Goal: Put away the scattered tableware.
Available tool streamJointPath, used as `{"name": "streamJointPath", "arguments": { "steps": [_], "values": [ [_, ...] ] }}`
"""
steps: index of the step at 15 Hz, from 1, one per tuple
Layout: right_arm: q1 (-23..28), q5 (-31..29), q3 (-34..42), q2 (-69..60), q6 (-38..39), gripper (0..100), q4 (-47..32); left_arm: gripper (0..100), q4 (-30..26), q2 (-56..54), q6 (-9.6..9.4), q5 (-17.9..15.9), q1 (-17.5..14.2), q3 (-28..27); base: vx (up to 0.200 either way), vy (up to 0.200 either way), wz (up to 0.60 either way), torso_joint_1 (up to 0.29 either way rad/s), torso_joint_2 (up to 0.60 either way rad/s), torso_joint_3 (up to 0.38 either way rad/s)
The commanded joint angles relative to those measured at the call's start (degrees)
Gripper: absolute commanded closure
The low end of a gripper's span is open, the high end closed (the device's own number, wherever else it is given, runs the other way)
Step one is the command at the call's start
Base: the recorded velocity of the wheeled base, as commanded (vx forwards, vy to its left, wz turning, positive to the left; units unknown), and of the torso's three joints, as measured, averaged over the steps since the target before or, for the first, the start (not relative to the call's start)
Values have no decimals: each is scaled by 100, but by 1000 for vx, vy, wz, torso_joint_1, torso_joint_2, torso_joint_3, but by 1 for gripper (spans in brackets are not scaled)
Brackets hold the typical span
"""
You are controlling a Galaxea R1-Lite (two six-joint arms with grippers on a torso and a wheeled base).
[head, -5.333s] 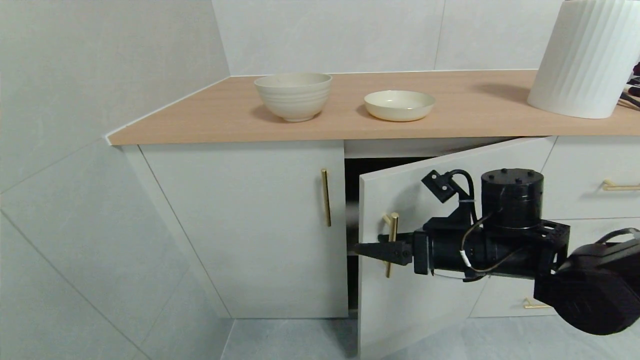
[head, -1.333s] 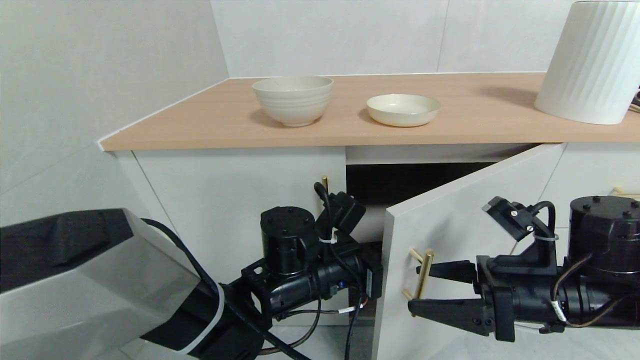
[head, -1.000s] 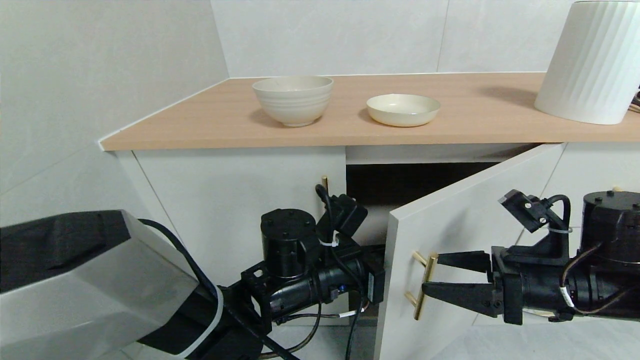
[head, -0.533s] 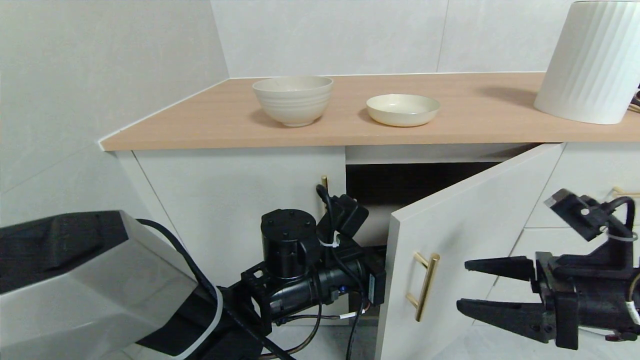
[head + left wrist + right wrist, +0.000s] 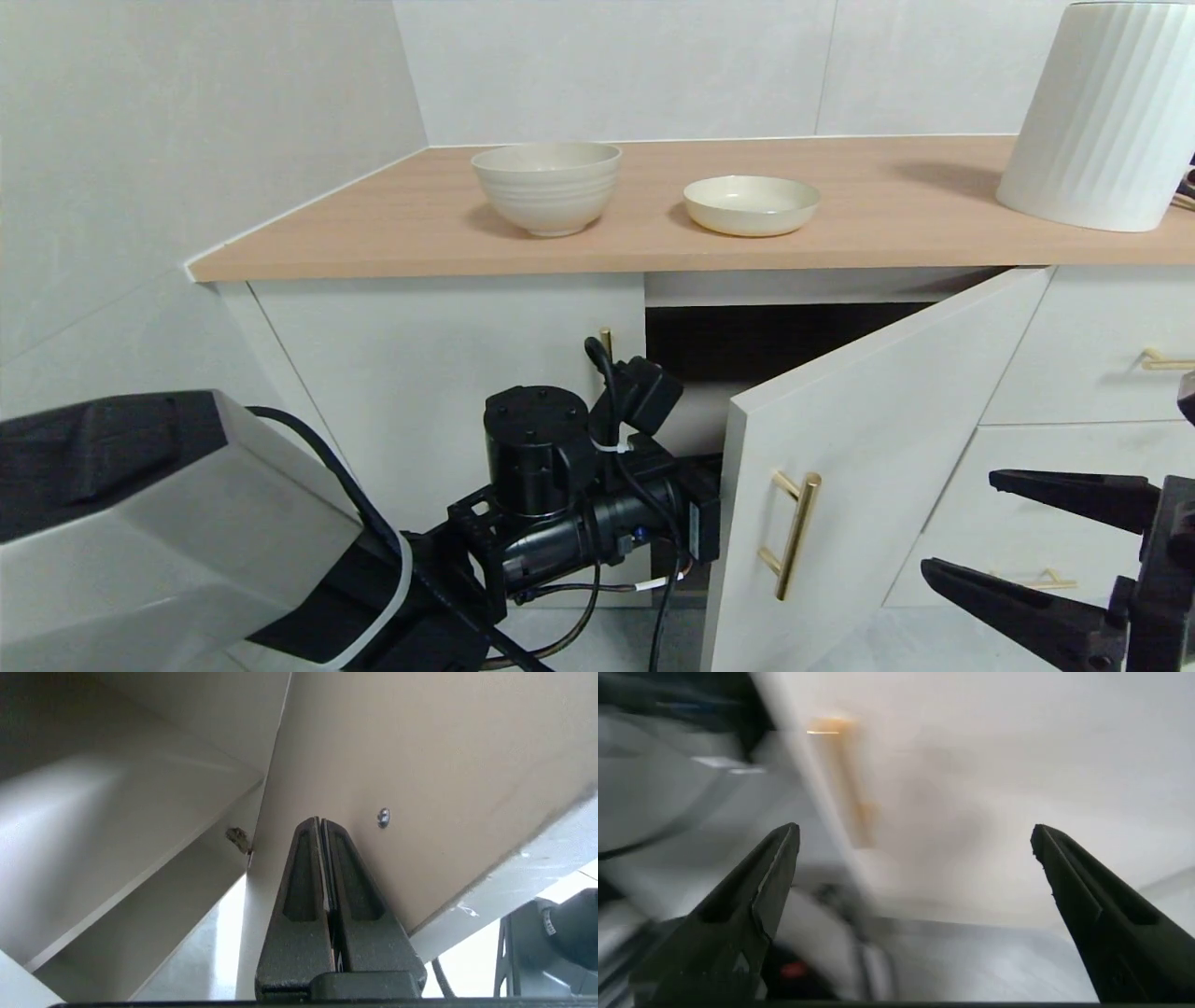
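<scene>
Ribbed cream bowl (image 5: 547,187) and empty shallow dish (image 5: 752,204) stand on the counter (image 5: 420,224); left gripper (image 5: 319,827) clenched, right gripper (image 5: 960,523) splayed.

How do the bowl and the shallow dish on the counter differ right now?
The bowl is deep and tall; the dish is shallow and low. The bowl has ribbed rings outside; the dish is smooth. The bowl stands to the robot's left of the dish. Both are cream, upright, apart on the counter.
</scene>
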State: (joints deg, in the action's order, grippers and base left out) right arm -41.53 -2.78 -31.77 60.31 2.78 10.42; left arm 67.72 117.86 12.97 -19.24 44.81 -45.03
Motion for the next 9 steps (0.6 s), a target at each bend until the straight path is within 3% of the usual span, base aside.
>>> {"name": "streamJointPath", "arguments": {
  "steps": [1,8,9],
  "values": [
    [-48,58,22,-186,38,0,4,100,-4,-26,4,-1,1,12,0,0,0,0,0,0],
    [-48,137,109,-168,56,0,-23,100,-180,18,12,-19,54,3,0,0,0,0,0,0],
    [-48,146,109,-168,47,0,-23,100,-198,62,12,-27,54,-6,-200,0,0,2,7,2]
  ]
}}
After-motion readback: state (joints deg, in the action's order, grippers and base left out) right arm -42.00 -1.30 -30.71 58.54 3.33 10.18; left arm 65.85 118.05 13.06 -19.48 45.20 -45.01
